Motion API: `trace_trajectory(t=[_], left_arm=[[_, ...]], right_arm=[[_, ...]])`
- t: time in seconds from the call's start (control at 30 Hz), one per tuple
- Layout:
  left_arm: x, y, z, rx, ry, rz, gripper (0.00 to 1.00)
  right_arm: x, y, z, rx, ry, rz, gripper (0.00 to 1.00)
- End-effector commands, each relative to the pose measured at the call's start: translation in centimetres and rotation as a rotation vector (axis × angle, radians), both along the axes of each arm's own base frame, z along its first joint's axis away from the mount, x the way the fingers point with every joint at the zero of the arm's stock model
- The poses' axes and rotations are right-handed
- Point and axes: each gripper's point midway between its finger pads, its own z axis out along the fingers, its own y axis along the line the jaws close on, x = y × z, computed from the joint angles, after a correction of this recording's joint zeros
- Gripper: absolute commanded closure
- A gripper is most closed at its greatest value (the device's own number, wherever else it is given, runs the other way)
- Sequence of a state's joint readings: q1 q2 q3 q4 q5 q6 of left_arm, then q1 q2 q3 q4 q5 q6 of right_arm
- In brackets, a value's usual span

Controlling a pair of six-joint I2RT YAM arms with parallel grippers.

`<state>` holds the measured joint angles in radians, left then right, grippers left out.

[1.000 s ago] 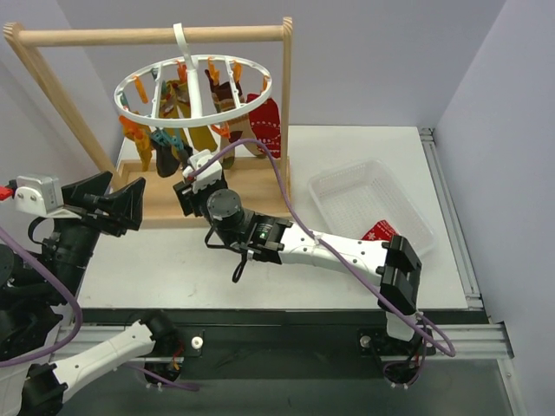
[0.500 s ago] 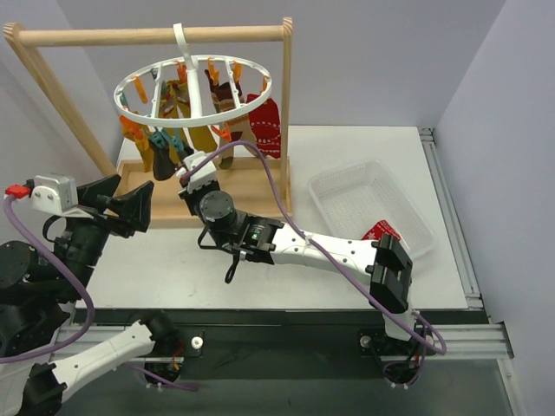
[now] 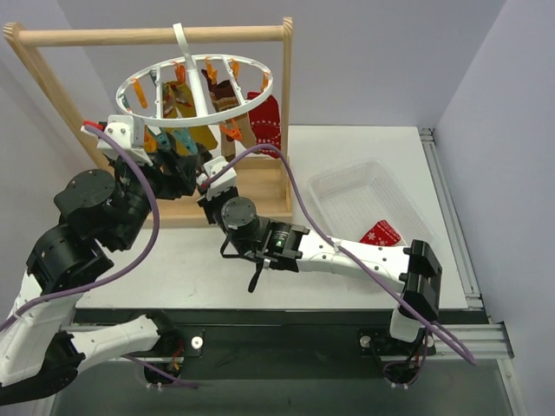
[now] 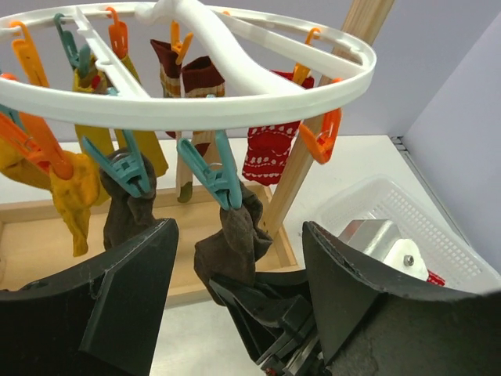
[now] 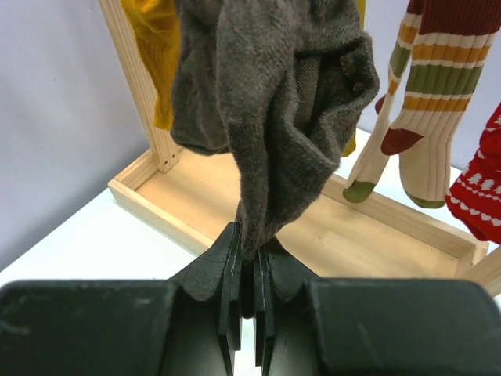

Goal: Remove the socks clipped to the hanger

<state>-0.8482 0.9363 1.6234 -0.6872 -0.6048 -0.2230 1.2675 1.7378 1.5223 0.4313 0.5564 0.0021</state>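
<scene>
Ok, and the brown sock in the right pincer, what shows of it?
The brown sock is limp fuzzy knit, bunched into folds. Its top is pinched in a teal clip on the white hanger ring; its lower end is clamped in the shut right pincer. Another dark sock hangs beside it on its own clip.

Brown sock (image 5: 274,117) in pinched right hand (image 5: 247,286)
</scene>
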Motion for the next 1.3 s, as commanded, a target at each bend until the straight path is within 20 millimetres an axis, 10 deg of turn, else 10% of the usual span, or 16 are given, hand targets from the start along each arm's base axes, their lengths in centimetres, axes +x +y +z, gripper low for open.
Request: trace_trajectory(t=[0.0,1.27], left_arm=[[-0.2,0.1,1.0,-0.076,0.052,0.018,0.26],[4.4,-2.4,1.3,-0.338,0.081,-0.029,0.26]], right_arm=[[-1.0,-1.4,2.9,0.064,-0.003,0.032,1.0],[-4.6,-3.7,4.8,0.162,0.133,0.238,1.0]])
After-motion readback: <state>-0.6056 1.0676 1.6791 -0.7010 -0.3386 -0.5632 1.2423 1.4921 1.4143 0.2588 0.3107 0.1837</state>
